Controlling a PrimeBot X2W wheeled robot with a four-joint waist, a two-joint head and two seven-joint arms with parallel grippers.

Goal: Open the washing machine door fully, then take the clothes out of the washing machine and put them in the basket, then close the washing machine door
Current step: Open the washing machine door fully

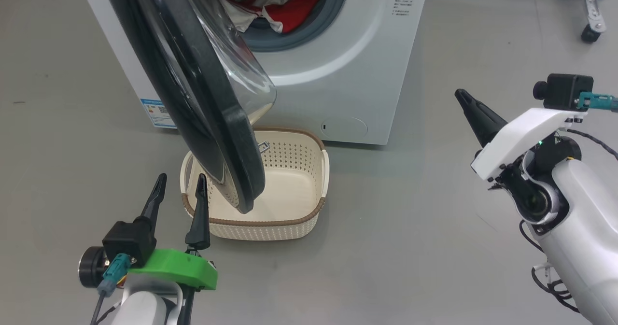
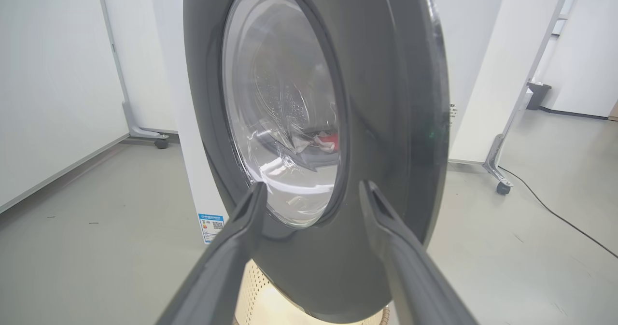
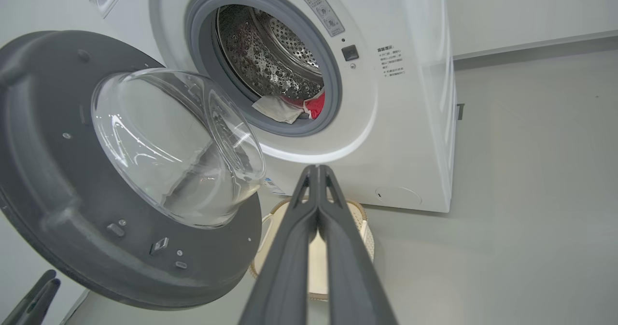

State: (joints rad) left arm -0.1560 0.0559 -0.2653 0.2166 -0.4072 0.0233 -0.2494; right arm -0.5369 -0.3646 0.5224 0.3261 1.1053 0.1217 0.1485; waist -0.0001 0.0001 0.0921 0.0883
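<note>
Washing machine (image 1: 347, 74), basket (image 1: 294, 180) on grey floor (image 1: 410, 247)

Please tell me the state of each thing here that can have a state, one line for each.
Cream perforated plastic basket: upright on the floor, no clothes seen inside.
Round black-rimmed glass washing machine door: open, swung out above the basket.
Red and white fabric clothes: inside the steel drum.
Left gripper: fingers open, holding nothing.
Right gripper: fingers shut, holding nothing.

The washing machine door (image 1: 193, 103) hangs over the left of the basket (image 1: 260, 231) — which sits on the floor (image 1: 410, 219) before the washing machine (image 1: 347, 74), clothes (image 1: 299, 11) in its drum (image 3: 270, 49). The left gripper (image 1: 182, 176) is just left of the basket.
</note>
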